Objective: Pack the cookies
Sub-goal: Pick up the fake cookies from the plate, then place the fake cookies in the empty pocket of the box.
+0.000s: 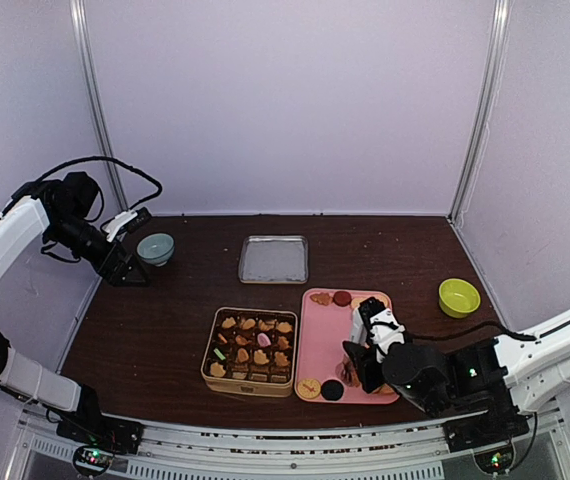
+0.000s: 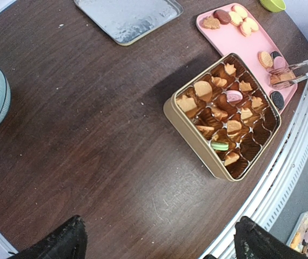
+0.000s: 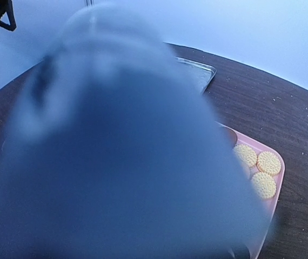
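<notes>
Near edge: right gripper [image 1: 363, 352] is low over the near half of the pink tray [image 1: 327, 335], clamped on a pair of metal tongs [image 2: 300, 69]. The tong tips sit at a brown biscuit at the tray's near end. Cannot tell whether they pinch it.

Cookies [image 2: 227, 110]: most lie in the cups of the gold box [image 2: 189, 127], just left of the tray. Several cups look bare. More lie loose on the tray, a few at its near end and a cluster at its far end.

Step, as I read it: taking one biscuit off the tray for the box. The next move calls for a light, sure squeeze, a lift clear of the tray lip, and a short carry left to a bare cup.

Farther: metal tray [image 1: 273, 258] mid-table, green bowl [image 1: 459, 297] to the right. Teal bowl [image 1: 155, 248] far left, left gripper [image 1: 130, 252] near it, jaws spread wide, holding nothing.

Views: the right wrist camera is almost wholly blocked by a blur close to the lens and shows three round biscuits and parts of the trays and table. Only the left wrist view shows the tong arms and box cups plainly.
</notes>
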